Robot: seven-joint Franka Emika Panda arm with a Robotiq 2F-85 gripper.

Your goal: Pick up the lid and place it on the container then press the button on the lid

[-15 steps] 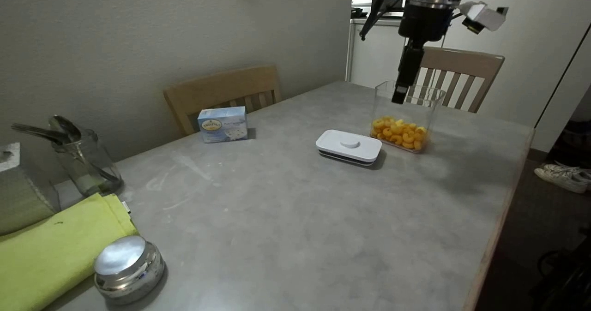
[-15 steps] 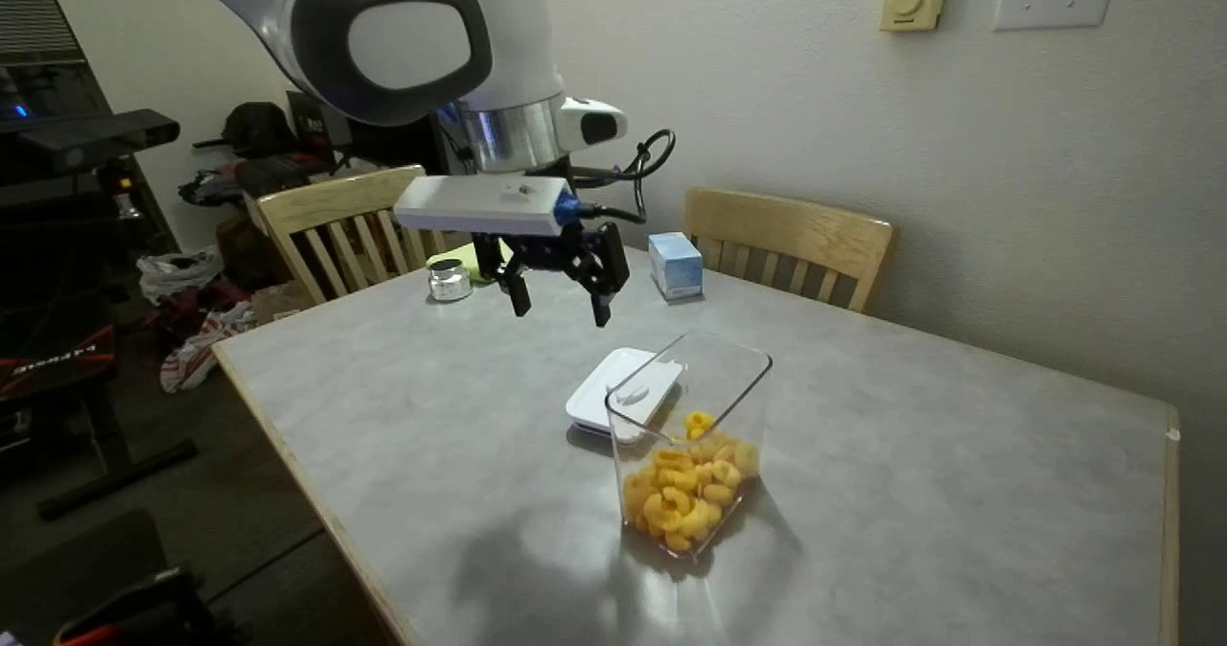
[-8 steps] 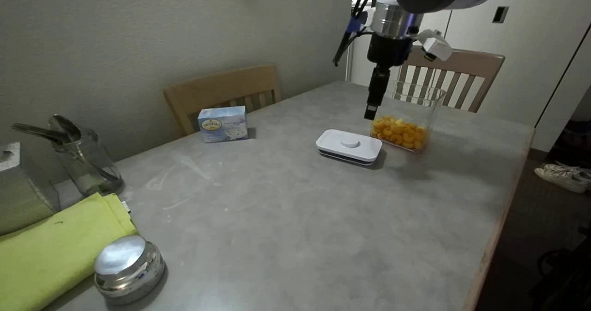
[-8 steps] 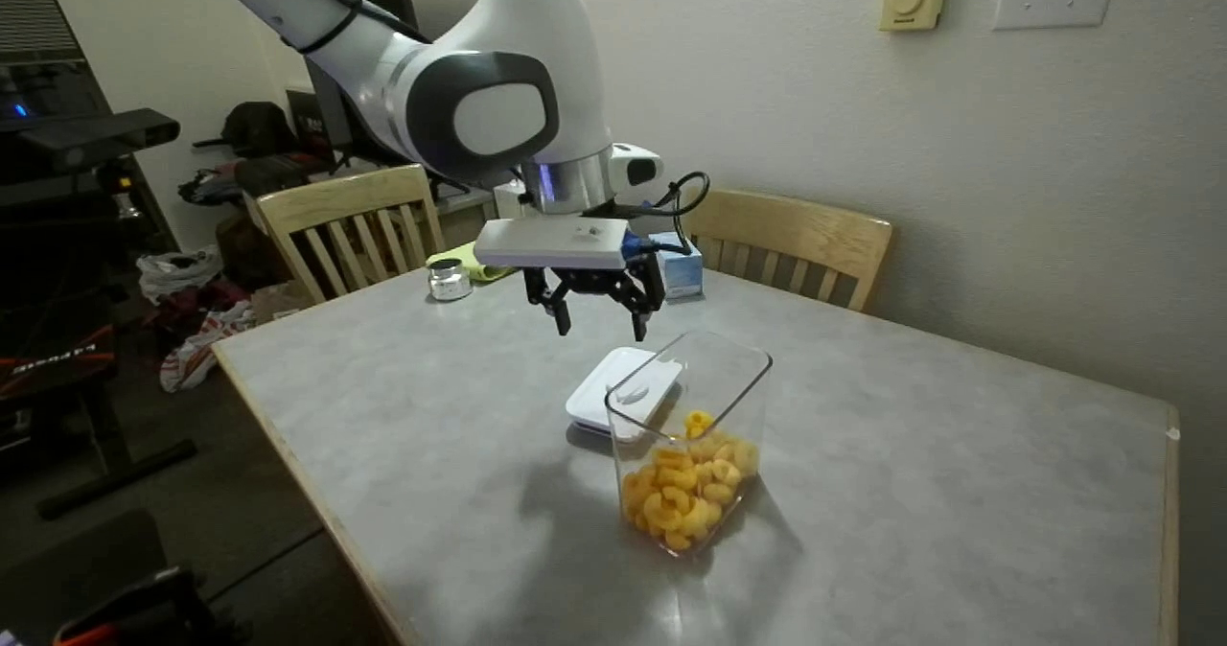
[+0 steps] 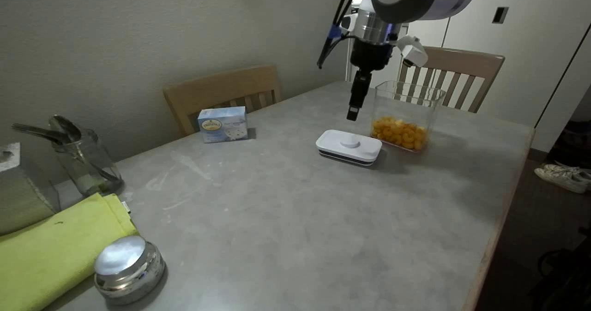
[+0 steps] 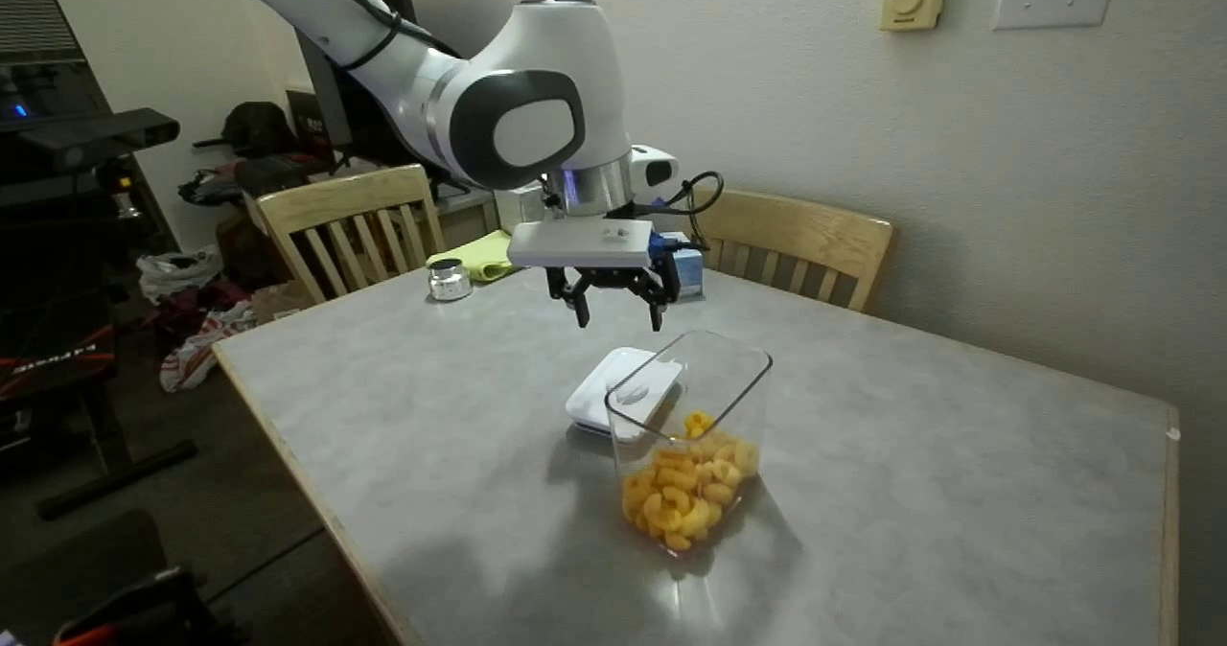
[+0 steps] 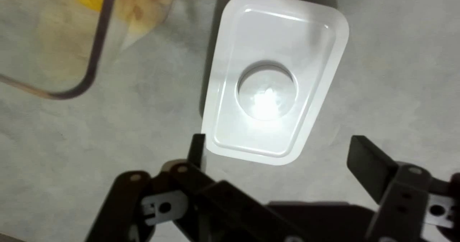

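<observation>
While the gripper (image 5: 353,112) hangs over the table (image 5: 295,237) in an exterior view, turned side-on, its spread cannot be read from that angle. Lid (image 5: 341,150) just below the gripper, apart from it: white, flat on the table, dark band under the rim, round button (image 5: 350,141) at centre. Container (image 5: 406,110) near the gripper on its picture-right side, clear, upright, yellow-orange pieces (image 5: 399,133) in the bottom. Tea box (image 5: 223,124) well apart, picture-left of the gripper; shiny round jar (image 5: 129,269) and yellow cloth (image 5: 60,251) farther off that way, lower down.

In an exterior view, the fingers (image 6: 582,313) stand wide apart, pointing down. Lid below them and toward the camera, part of it seen through the container's clear wall. Tea box partly hidden behind the gripper; wooden chair (image 6: 805,224) beyond it, picture-right.

Wrist view: fingers broadly parted. Lid ahead of the gripper, near end between the fingers in the picture, one corner just beside the picture-left finger. Bright glare on the button. Container's dark rim ahead, picture-left.
</observation>
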